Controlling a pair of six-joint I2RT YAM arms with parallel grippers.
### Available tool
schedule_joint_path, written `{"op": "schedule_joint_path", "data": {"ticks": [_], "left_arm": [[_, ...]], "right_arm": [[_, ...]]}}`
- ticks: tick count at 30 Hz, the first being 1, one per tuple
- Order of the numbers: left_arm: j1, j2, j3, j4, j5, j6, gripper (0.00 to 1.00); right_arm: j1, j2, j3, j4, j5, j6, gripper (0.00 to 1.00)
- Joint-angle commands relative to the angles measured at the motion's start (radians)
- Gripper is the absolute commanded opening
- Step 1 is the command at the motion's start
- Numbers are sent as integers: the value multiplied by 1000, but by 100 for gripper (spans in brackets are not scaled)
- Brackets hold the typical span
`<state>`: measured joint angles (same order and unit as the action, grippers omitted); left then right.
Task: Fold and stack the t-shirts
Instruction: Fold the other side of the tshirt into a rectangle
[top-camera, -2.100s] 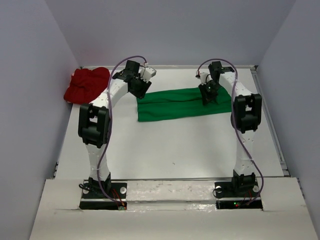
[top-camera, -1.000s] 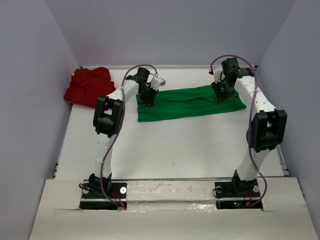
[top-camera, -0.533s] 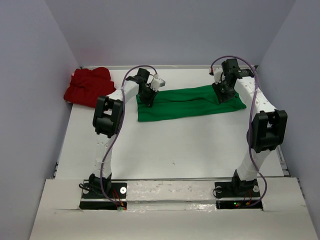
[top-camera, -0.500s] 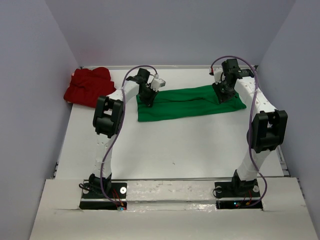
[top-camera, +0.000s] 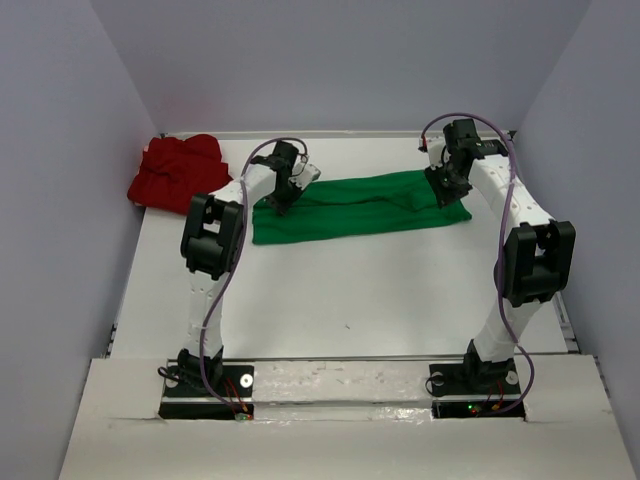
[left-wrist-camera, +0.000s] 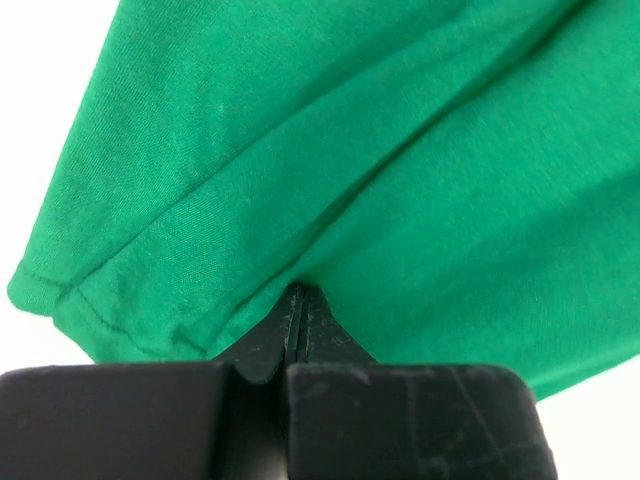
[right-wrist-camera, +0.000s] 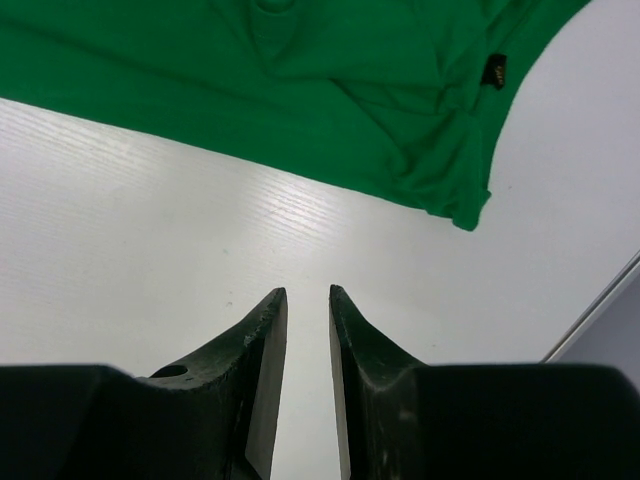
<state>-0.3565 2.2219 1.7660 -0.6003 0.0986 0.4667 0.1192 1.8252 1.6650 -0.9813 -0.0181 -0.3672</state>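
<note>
Fingertips of both arms are hiding under their own wrists in the top view, so grip is only reading from the wrist cameras. On the left wrist view the left gripper (left-wrist-camera: 297, 298) is pinching shut on a fold of the bright green cloth t-shirt (top-camera: 350, 207), close to a stitched hem; the cloth is filling most of that frame and running off its edges. The right gripper (right-wrist-camera: 305, 292) is standing with a narrow gap between its fingers, nothing in it, pointing at bare tabletop just beside the green shirt's right end.

Green shirt is lying as a long folded band across the far half of the white table (top-camera: 350, 300), between the two arms. The deep red cloth t-shirt (top-camera: 178, 172) is sitting bunched in the far left corner, only a small gap from the green one, against the wall; its folds are too lumped to read.

Pale grey-lilac walls (top-camera: 340, 60) are closing in three sides, with a metal rail (top-camera: 545, 250) running along the table's right edge.

A small dark tag (right-wrist-camera: 497, 70) is showing on the green shirt, its yellowish marks too small to read
</note>
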Motion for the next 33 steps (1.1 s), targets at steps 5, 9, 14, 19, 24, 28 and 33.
{"op": "schedule_joint_path", "data": {"ticks": [5,9,14,19,24,28,33], "left_arm": [[33,-54,-65,-76,-298,55,0],[34,-74,-47,-70,-333,59,0],[37,-110,84,-170,-129,46,10],[39,-250,200,-182,44,-5,49],[48,-359,288,-161,37,6,78],[108,-494,140,-72,19,1,86],[281,-603,-132,46,128,-30,99]], "right_arm": [[-1,-29,-7,35,-8,-9,29],[-1,-18,-8,36,-26,-7,29],[-1,-14,-8,38,-54,-12,28],[-1,3,16,30,-95,-15,28],[-1,12,50,39,-183,-21,29],[-1,61,105,67,-316,-35,29],[-1,154,165,141,-362,-59,25]]}}
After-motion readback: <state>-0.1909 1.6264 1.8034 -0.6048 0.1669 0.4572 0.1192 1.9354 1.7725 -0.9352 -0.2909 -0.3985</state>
